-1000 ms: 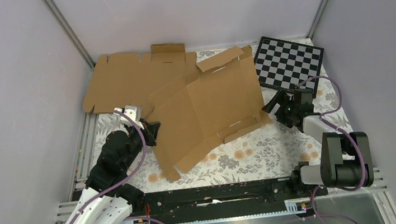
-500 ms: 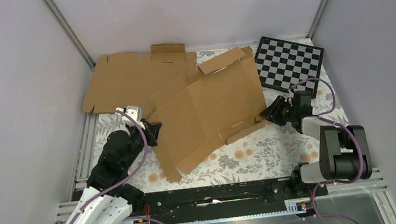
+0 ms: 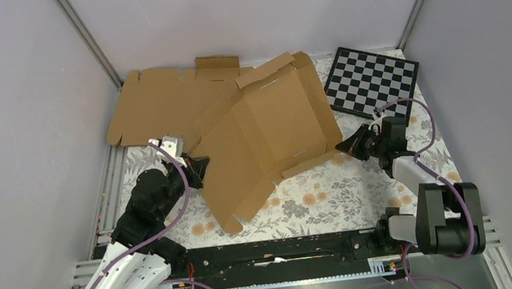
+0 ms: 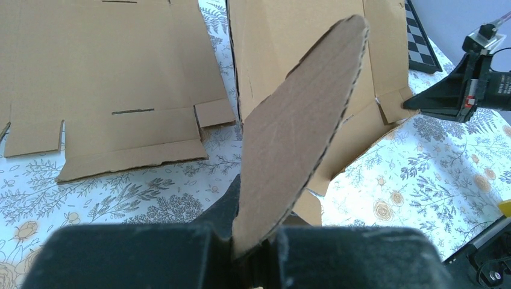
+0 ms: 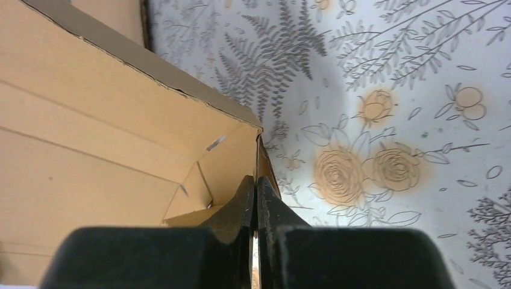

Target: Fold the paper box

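Observation:
The paper box (image 3: pixel 273 131) is a brown cardboard sheet in the middle of the table, partly folded, with its right and near walls raised. My left gripper (image 3: pixel 197 168) is at its left edge, shut on a rounded flap (image 4: pixel 301 132) that stands up between the jaws of that gripper (image 4: pixel 256 241). My right gripper (image 3: pixel 345 146) is at the box's near right corner. In the right wrist view its jaws (image 5: pixel 256 180) are pressed together, with the thin edge of the corner wall (image 5: pixel 238 159) running in between the tips.
A second flat brown cardboard sheet (image 3: pixel 161 104) lies at the far left, partly under the box. A black-and-white checkerboard (image 3: pixel 372 80) lies at the far right. The floral tablecloth (image 3: pixel 331 187) shows near the arms. Grey walls enclose the table.
My right gripper moved left to the box's corner and went from open to shut. The box's right side shifted toward the far left and its far flap rose. The left arm stayed put.

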You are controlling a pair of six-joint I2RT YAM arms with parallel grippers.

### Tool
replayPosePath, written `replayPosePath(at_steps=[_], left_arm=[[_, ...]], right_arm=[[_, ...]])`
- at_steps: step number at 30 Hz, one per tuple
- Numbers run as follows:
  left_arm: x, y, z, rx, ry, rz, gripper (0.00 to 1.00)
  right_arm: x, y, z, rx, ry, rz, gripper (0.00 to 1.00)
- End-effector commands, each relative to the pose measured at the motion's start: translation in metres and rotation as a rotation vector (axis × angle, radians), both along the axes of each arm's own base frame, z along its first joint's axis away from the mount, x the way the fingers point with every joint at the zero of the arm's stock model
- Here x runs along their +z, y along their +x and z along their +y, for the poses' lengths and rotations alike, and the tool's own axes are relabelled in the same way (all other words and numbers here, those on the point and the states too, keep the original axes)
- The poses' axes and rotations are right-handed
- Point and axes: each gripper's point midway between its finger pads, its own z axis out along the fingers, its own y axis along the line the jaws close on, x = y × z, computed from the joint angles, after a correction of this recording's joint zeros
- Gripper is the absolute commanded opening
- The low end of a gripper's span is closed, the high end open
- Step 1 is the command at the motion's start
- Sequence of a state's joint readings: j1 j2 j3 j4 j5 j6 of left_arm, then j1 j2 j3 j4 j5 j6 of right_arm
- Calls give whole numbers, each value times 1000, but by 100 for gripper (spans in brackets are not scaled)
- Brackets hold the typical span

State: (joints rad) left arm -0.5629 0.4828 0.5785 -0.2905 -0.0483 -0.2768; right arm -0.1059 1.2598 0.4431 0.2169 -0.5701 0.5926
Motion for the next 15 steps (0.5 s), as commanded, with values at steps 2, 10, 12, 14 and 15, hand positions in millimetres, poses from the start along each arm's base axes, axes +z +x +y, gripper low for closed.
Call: replayPosePath(at_steps=[2, 10, 12, 14, 15], left_arm=[[29, 4, -11, -54, -3, -55, 0], [71, 2, -38, -160, -131, -100, 0], [83, 3, -47, -187, -189, -112, 0], [95, 4, -53, -207, -229, -128, 0], [99, 5, -55, -216, -241, -132, 0]], right_arm=[[32, -4, 13, 44, 31, -86, 0], [40, -4, 29, -20, 108, -93, 0], [45, -6, 45, -19, 142, -110, 0], [49, -7, 58, -10, 150, -118, 0], [50, -9, 64, -3, 151, -120, 0]])
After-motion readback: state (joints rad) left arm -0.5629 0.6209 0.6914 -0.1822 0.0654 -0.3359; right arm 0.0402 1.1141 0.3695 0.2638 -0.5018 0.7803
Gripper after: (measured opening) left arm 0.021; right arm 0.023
